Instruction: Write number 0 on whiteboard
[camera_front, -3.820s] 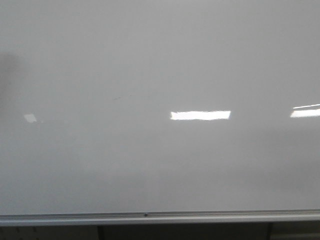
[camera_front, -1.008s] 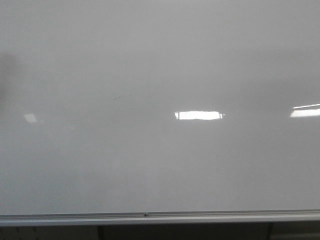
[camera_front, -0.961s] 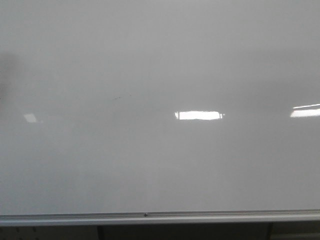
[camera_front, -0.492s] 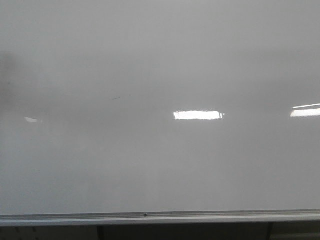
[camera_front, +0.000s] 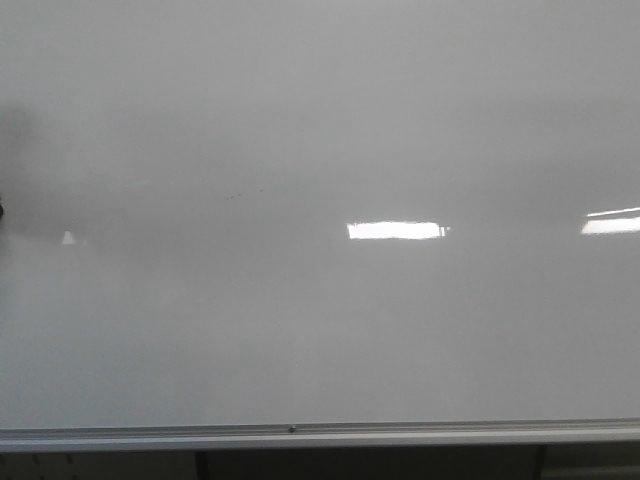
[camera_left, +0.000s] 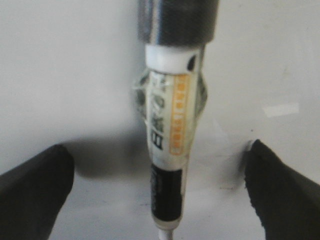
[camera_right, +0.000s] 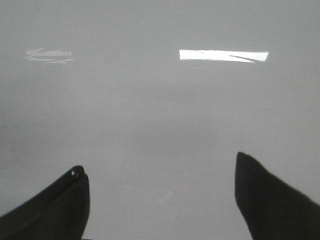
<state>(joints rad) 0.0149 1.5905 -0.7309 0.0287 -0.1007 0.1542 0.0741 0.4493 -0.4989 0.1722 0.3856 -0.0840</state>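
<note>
The whiteboard (camera_front: 320, 120) is glossy pale grey and fills the front view, with its silver rail (camera_front: 320, 434) along the bottom. No number 0 shows on it; only a faint small mark (camera_front: 240, 195). In the left wrist view my left gripper (camera_left: 159, 150) is open, its dark fingers (camera_left: 35, 190) wide apart. A marker pen (camera_left: 167, 145) with a white and orange label and a black band lies between them, touching neither finger. My right gripper (camera_right: 158, 162) is open and empty over bare board (camera_right: 160, 110).
Bright rectangular light reflections (camera_front: 395, 230) sit mid-board and at the right edge (camera_front: 612, 225). A grey shadow covers the board's left side (camera_front: 30, 180). A small dark thing (camera_front: 2, 210) shows at the left edge. Dark space lies below the rail.
The small reflection at the board's left has shrunk to a sliver. The shadow on the left has spread, and a dark speck has appeared at the left edge.
</note>
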